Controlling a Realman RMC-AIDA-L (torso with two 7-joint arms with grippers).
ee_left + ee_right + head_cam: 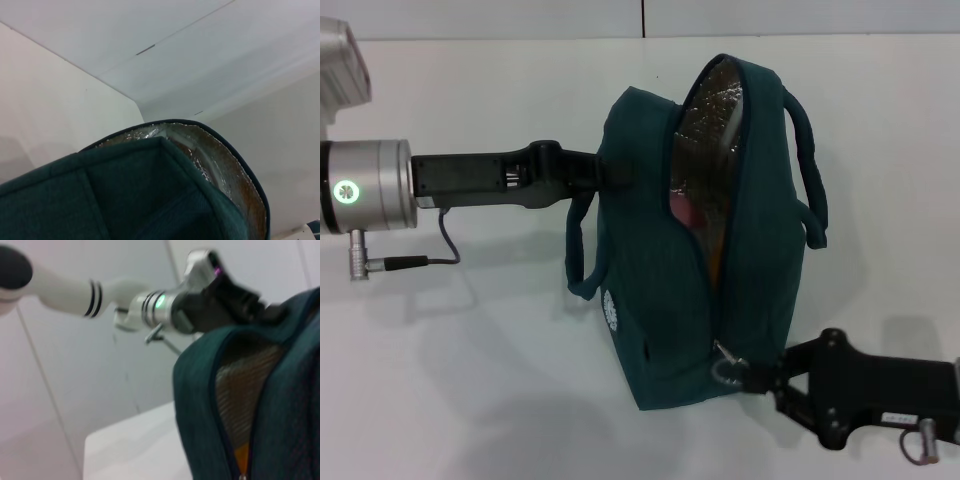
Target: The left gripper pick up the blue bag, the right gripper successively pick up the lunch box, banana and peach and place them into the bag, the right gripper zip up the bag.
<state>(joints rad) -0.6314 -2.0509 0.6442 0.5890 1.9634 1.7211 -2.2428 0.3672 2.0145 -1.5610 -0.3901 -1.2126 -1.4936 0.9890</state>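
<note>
The blue bag (660, 300) stands upright on the white table, its zip gaping and the silver foil lining (712, 110) showing. My left gripper (603, 170) comes in from the left and is shut on the bag's upper edge by a handle. Low on the right, my right gripper (757, 377) is pinched on the ring zip pull (725, 366) at the bottom end of the zip. Inside the gap I see a pink patch of the peach (685, 212) and an orange sliver of the banana (716, 262). The lunch box is hidden. The right wrist view shows the bag (200, 405) and the left gripper (267, 312).
The white table (470, 380) stretches all around the bag. One loop handle (812, 170) hangs off the bag's right side and another (578, 255) off its left. The left arm's cable (430, 258) droops under its silver wrist.
</note>
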